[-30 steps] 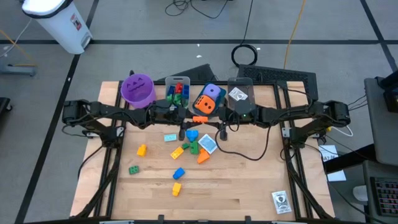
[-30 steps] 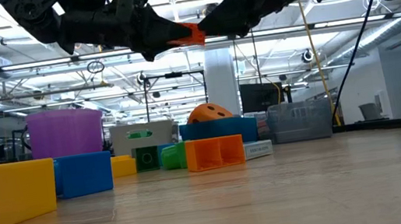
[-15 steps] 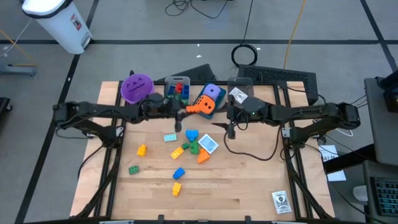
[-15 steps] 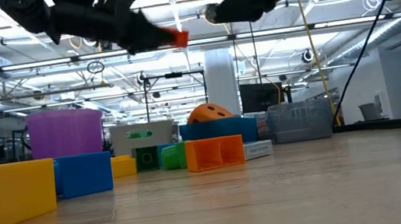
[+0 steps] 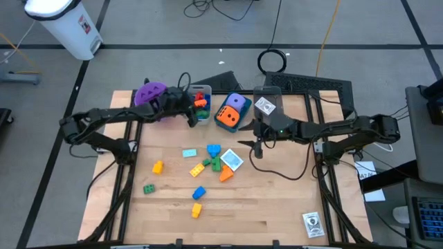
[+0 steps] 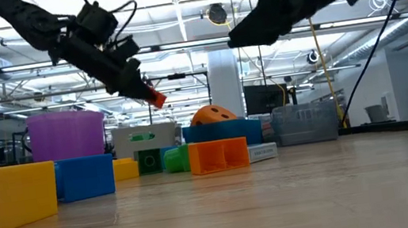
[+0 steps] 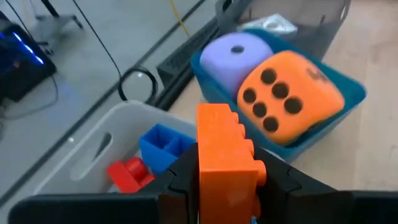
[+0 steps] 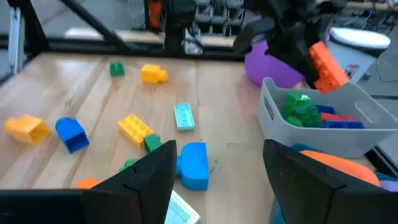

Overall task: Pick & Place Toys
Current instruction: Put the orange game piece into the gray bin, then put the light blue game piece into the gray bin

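Observation:
My left gripper [image 5: 197, 107] is shut on an orange brick [image 7: 222, 149] above the grey bin [image 5: 208, 88]. The bin holds green, red and blue bricks [image 8: 305, 109]. My right gripper [image 5: 255, 145] hangs open and empty over the table, near the blue bin [image 5: 223, 126], which holds an orange die [image 5: 227, 115] and a purple die [image 5: 237, 102]. Several loose bricks [image 5: 208, 166] and a printed box [image 5: 232, 160] lie flat on the table's middle. My left gripper pinches the orange brick between its two fingers by the brick's two side faces [image 7: 249, 177]. The brick's studded end [image 7: 214, 115] sticks out past the fingertips. The fingers slant down from the table's left. The brick hangs clear above the grey bin [image 8: 326, 65].
A purple cup [image 5: 149, 93] stands left of the grey bin, partly behind my left arm. A clear bin [image 5: 266, 104] with a printed box stands right of the blue bin. More bricks lie at the near left [image 5: 149, 188]. A card [image 5: 313, 223] lies at the near right corner.
My left gripper has carried the orange brick from the table's middle toward the far edge and the left. It has come down and tipped downward, and now hangs over the grey bin. My right gripper has drawn back a little toward the right.

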You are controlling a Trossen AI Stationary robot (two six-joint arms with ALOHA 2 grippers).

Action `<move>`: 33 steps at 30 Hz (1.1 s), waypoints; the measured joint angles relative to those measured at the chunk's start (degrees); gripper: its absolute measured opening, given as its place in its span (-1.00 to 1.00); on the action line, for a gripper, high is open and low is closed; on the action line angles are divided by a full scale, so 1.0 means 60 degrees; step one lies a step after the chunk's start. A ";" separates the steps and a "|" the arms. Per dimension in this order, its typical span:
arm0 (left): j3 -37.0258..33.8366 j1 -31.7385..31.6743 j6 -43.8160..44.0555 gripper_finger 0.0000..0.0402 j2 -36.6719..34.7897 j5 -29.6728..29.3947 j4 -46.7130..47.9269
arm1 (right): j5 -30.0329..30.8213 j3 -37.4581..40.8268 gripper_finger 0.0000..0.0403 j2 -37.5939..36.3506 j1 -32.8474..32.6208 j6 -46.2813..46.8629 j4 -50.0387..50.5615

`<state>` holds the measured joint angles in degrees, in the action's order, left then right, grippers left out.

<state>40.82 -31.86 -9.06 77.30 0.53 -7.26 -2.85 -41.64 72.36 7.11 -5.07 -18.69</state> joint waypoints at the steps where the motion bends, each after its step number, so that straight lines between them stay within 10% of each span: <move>1: 0.0000 -0.0137 0.0000 -0.48 0.0079 0.0189 0.0038 | 0.0000 0.0176 0.15 0.0000 0.0004 0.0097 -0.0346; 17: -0.0003 -0.0483 0.0317 -0.47 0.1260 0.1482 -0.0110 | 0.0004 0.1504 0.10 0.0000 0.0004 0.0239 -0.2639; 33: -0.0004 -0.0487 0.0375 0.16 0.0276 0.1406 -0.0210 | 0.0000 0.1504 0.10 0.0000 0.0004 0.0538 -0.2609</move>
<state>40.80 -34.78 -6.81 78.95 8.97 -8.52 -2.85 -32.62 72.36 7.14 -1.84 -34.35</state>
